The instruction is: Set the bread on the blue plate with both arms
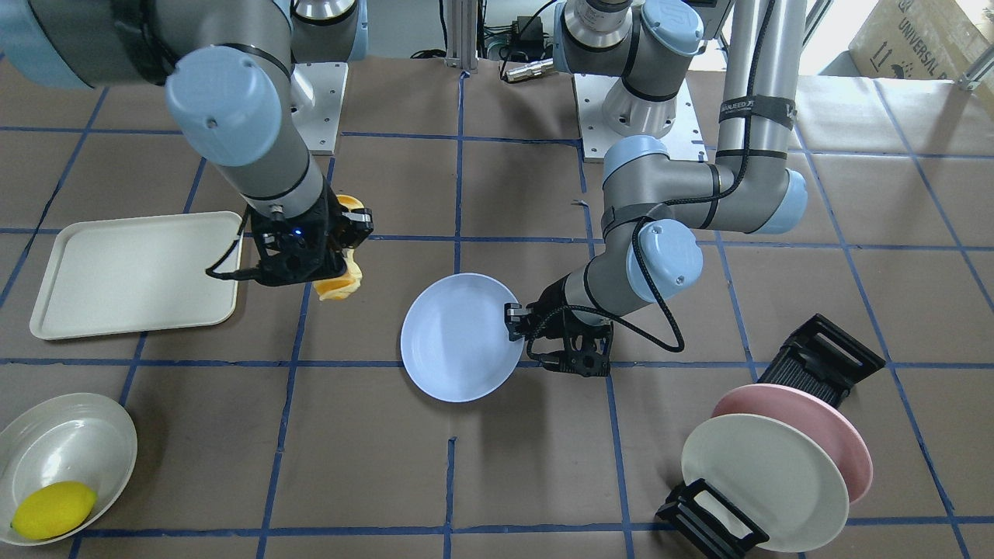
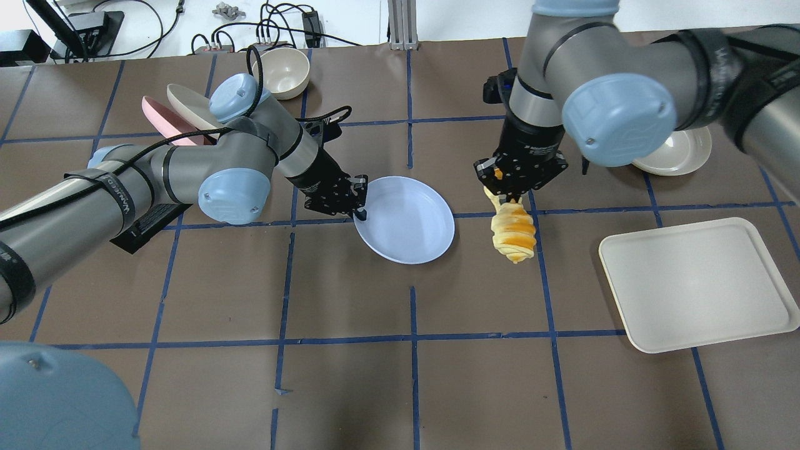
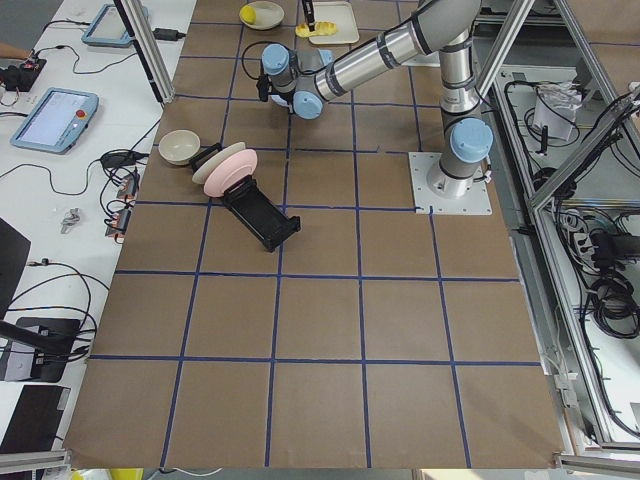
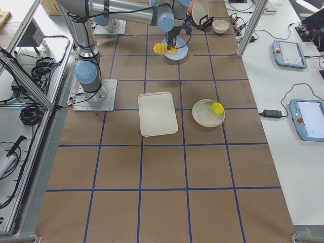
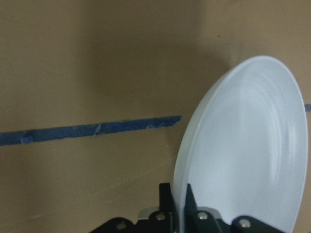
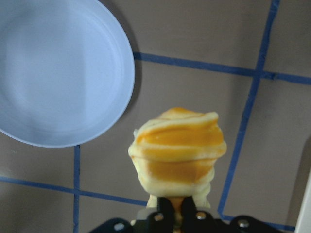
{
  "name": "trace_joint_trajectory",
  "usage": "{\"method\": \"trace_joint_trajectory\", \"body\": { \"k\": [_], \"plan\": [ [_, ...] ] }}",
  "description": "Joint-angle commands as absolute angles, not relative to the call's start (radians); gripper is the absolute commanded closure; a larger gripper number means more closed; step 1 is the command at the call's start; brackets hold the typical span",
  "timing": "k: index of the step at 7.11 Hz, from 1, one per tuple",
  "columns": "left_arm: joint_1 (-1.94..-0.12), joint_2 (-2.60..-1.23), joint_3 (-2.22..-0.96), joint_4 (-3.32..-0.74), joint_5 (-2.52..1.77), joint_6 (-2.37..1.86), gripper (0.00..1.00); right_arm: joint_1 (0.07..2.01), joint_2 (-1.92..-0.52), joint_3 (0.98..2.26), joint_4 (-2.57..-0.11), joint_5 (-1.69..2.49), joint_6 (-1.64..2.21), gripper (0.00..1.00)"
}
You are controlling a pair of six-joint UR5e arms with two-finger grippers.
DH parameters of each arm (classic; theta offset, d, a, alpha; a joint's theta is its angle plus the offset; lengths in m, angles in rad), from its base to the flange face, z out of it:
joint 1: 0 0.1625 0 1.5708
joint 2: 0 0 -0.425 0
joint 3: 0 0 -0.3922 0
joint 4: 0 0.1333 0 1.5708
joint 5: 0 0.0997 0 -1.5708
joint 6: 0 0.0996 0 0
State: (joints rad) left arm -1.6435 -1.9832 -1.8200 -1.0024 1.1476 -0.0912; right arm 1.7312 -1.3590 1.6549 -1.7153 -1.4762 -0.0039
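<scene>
Bread [image 2: 514,234] hung from the right jaws, which were clamped on its upper end, just beside the blue plate [image 2: 406,219]. A strip of bare desk [image 2: 350,300] showed between loaf and rim. Left jaws were clamped on the plate's opposite rim; white tray [image 2: 700,284] lay well apart beyond the bread.

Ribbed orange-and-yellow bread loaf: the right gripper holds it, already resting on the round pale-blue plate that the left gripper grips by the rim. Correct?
No. The bread is not on the blue plate; it hangs from the right gripper beside the plate, over the brown table, as the overhead exterior view shows. The left gripper does grip the rim.
</scene>
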Motion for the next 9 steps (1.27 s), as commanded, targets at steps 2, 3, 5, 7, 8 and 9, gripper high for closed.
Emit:
{"method": "trace_joint_trajectory", "body": {
  "k": [2, 3, 5, 7, 8, 9],
  "plan": [
    [-1.579, -1.903, -1.792, -1.000, 1.161, -0.164, 0.00, 1.865, -1.119, 1.495, -1.850, -1.467, 0.081, 0.86],
    [-1.519, -1.826, -1.787, -1.096, 1.187, -0.160, 0.00, 1.881, -1.058, 1.458, -1.879, -1.463, 0.116, 0.85],
    [-1.434, -1.691, -1.743, -1.344, 1.355, -0.083, 0.00, 1.940, -0.973, 1.469, -2.030, -1.471, 0.173, 0.64],
    [-1.457, -1.666, -1.642, -1.504, 1.481, -0.069, 0.00, 1.921, -0.933, 1.454, -2.095, -1.485, 0.164, 0.06],
    [-1.474, -1.655, -1.608, -1.561, 1.486, -0.048, 0.00, 1.921, -0.940, 1.453, -2.086, -1.486, 0.167, 0.01],
    [-1.500, -1.641, -1.605, -1.581, 1.565, -0.022, 0.00, 1.919, -0.968, 1.453, -2.085, -1.482, 0.169, 0.01]
  ]
}}
